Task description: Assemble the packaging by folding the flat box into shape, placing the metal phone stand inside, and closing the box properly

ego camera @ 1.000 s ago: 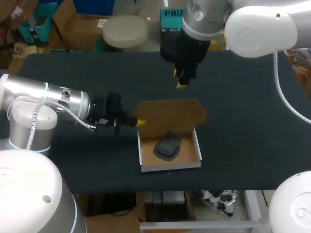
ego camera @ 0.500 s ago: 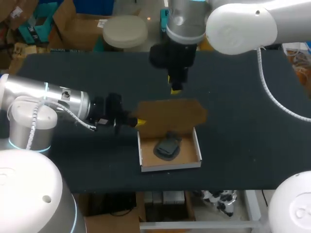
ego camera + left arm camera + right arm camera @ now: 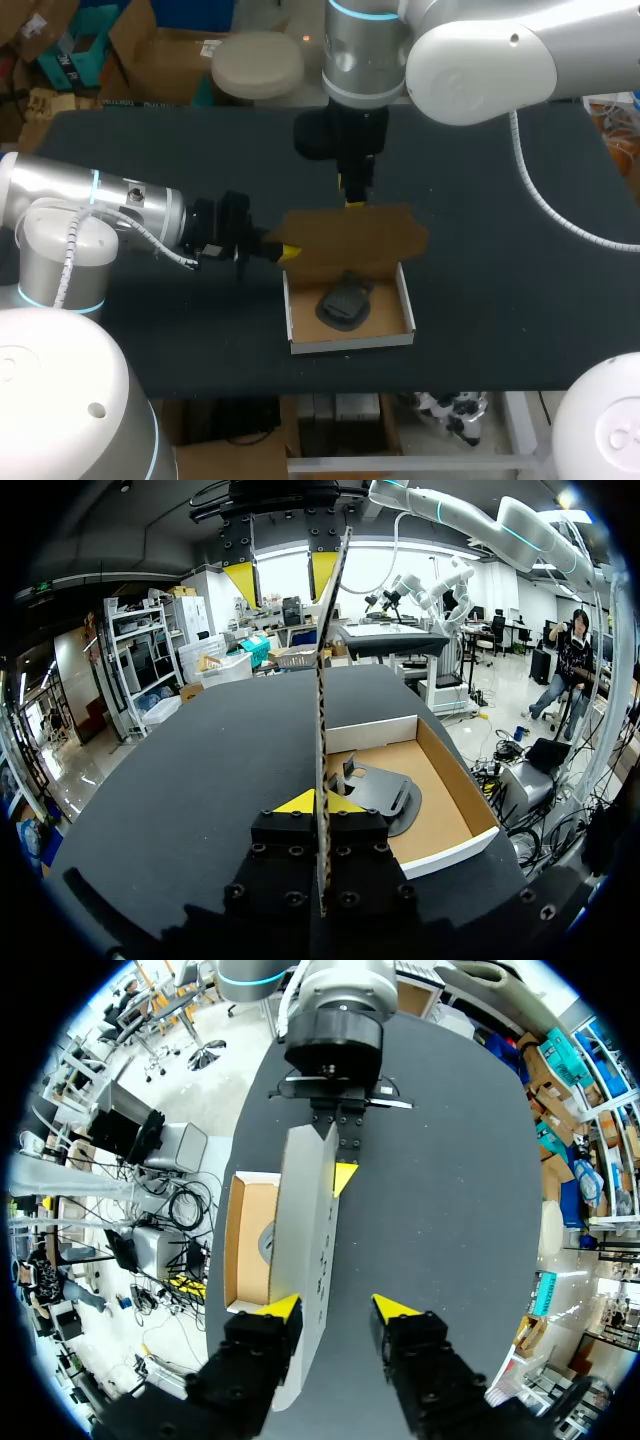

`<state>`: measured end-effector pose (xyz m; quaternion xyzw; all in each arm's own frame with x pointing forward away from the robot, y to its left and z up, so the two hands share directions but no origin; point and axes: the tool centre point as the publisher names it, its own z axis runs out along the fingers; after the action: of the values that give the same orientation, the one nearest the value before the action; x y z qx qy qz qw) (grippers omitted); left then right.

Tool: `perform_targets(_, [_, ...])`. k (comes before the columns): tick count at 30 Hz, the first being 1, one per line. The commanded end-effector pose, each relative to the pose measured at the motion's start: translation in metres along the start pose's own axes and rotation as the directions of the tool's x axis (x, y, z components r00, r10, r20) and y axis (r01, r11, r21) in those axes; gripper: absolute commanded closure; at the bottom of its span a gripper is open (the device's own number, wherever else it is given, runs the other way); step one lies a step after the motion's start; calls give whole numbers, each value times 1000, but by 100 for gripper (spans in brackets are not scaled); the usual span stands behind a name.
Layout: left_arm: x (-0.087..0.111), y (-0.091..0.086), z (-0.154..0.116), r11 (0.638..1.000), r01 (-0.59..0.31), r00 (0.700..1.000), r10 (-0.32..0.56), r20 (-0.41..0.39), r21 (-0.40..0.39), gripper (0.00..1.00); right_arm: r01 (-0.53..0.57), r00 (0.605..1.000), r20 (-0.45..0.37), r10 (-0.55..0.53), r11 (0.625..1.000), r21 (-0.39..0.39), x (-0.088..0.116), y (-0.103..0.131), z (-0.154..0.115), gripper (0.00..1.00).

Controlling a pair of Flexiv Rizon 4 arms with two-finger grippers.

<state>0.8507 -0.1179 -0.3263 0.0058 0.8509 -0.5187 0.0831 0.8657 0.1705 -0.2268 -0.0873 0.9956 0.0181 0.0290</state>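
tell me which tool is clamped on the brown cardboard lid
The left tool: its yellow tips pinch the edge of the upright brown cardboard lid from both sides. The right tool, near the lid's other end, is open.

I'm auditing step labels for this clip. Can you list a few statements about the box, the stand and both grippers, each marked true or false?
1. The dark metal phone stand lies inside the open cardboard box. True.
2. The box's brown lid flap is folded shut over the stand. False: it is open and the stand is uncovered.
3. The left gripper is shut on the lid flap's edge. True.
4. The right gripper holds the stand. False: it is open, by the flap's far edge.
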Motion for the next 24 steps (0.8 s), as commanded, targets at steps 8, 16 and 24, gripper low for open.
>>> perform_targets(8, [0,1,1,1000,0,1000,0,-2,1,100,4,1000,1,-4,1000,14,12,7,-1,55])
perform_targets(16, [0,1,1,1000,0,1000,0,-2,1,100,6,1000,-3,-6,1000,14,20,8,3,55])
perform_targets(24, [0,1,1,1000,0,1000,0,-2,1,100,2,1000,-16,-1,1000,15,23,8,9,54])
